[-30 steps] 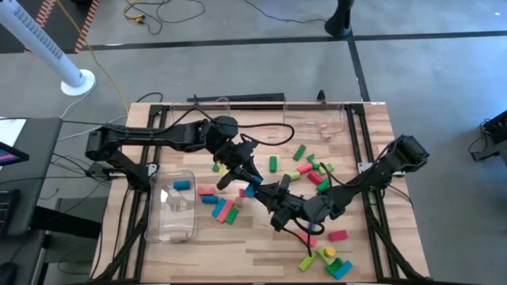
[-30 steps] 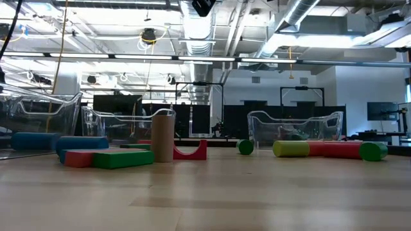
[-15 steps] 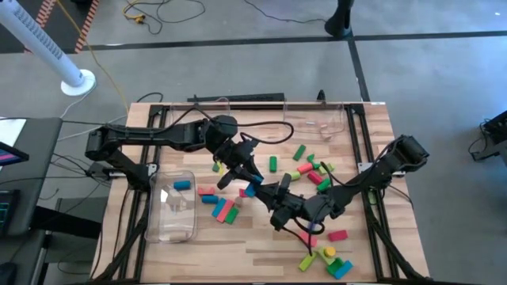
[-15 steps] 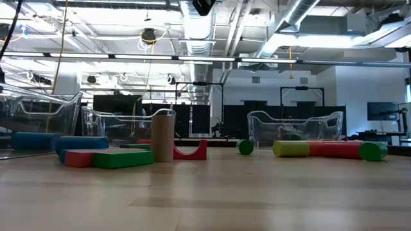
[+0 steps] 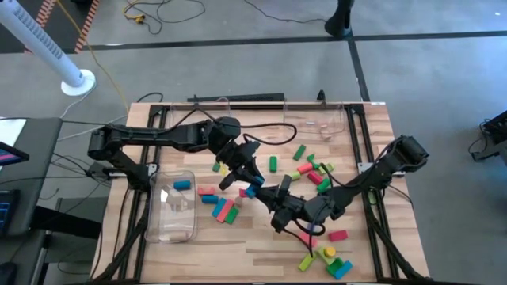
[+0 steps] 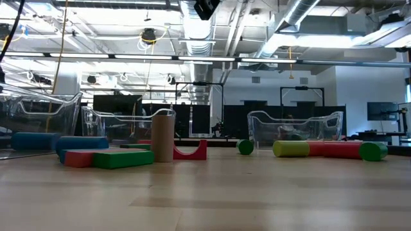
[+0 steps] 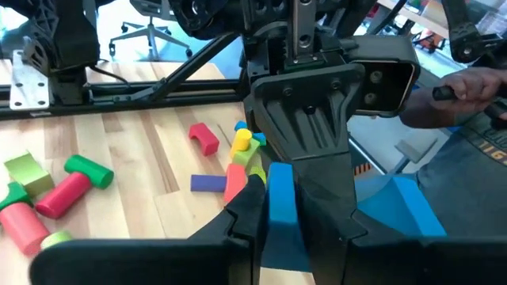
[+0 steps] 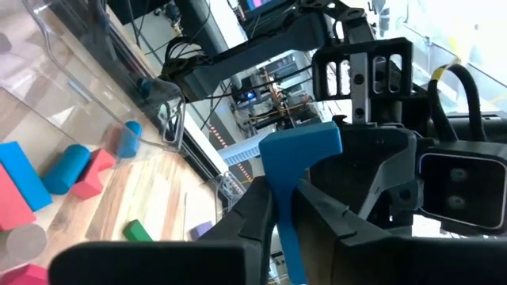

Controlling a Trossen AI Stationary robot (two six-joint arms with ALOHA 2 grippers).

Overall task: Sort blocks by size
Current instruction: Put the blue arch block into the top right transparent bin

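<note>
Both tools meet above the tabletop [image 5: 261, 245] centre, the left tool [image 5: 247, 180] and right tool [image 8: 283, 207] each clenched on one blue block [image 8: 295, 162], apparently a handover for sorting.

Around the clear bin [image 5: 172, 207] at the table's left edge, bare wood lies open toward the near edge. To its right, red, green and blue blocks [image 5: 223, 208] crowd the path, and both arms meet over them, blocking the centre.
</note>
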